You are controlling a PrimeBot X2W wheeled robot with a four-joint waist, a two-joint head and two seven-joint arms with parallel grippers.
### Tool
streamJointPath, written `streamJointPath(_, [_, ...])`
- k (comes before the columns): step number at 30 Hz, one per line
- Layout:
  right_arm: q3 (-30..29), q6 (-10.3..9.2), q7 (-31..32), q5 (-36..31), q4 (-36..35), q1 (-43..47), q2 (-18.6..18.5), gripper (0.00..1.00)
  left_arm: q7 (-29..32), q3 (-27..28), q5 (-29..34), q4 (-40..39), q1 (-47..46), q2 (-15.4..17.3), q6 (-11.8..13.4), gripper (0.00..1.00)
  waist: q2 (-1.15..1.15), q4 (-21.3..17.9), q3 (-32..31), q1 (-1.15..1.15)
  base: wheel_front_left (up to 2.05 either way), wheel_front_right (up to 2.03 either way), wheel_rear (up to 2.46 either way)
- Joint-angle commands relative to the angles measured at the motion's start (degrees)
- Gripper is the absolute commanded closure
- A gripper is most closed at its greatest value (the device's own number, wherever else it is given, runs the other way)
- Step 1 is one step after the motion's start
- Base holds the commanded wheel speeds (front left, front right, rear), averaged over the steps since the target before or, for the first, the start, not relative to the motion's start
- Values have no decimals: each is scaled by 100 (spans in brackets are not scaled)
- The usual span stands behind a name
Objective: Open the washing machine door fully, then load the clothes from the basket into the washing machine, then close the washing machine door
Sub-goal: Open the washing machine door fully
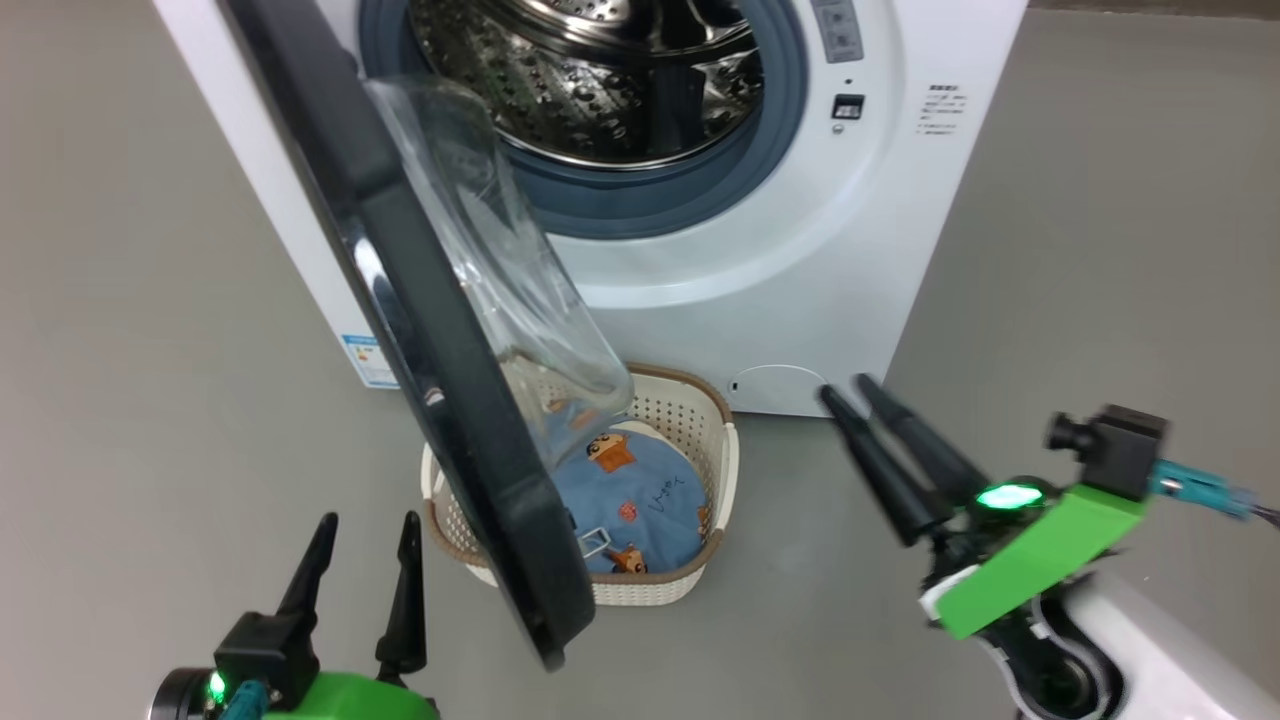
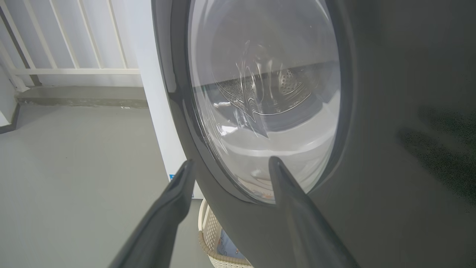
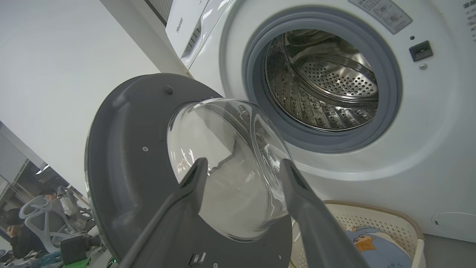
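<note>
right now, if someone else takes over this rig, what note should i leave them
The left gripper is open and empty, on the outer side of the washing machine door.
The right gripper is open and empty, to the right of the basket.
The door stands swung out over the basket; it looks only partly open.
The clothes lie in the basket on the floor before the washing machine; the drum is empty.
Left to do: push the door wider, load the clothes, close the door.
</note>
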Motion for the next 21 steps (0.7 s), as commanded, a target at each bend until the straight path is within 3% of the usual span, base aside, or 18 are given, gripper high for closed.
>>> streamJointPath(1, [-297, 11, -65, -311, -85, 217, -1, 0, -37, 232, 62, -139, -16, 75, -38, 0, 0, -95, -69, 0, 0, 0, 0])
streamJointPath(8, [-1658, 11, -69, -1698, -167, 1108, 257, 0, -37, 360, 95, -126, 73, 75, -105, 0, 0, -249, -199, 0, 0, 0, 0])
streamJointPath(21, [-2915, 11, -70, -3374, -328, 2220, 821, 0, -37, 530, 119, -112, 235, 75, -148, 0, 0, -409, -428, 0, 0, 0, 0])
